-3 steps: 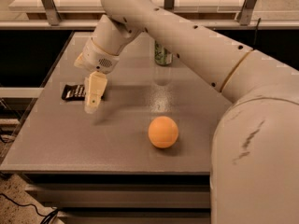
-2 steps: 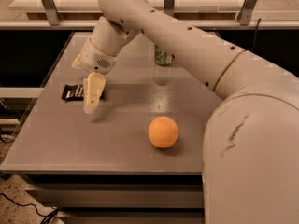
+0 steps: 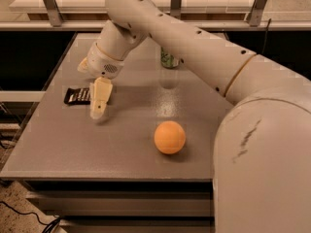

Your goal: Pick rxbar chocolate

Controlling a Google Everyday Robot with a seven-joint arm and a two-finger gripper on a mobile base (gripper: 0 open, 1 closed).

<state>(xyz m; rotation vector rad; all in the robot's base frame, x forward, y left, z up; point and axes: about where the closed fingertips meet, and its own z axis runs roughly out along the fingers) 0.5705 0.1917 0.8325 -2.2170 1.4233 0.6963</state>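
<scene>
Warm dim light; grey table [image 3: 121,152] in front; metal posts [image 3: 49,4] behind; speckled floor [image 3: 8,194] below left.

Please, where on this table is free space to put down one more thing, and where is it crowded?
Bare table lies along the front edge, left of the orange ball, and in the middle between the orange ball and the green can. The left side is crowded: the hand hangs close beside the rxbar chocolate.
</scene>
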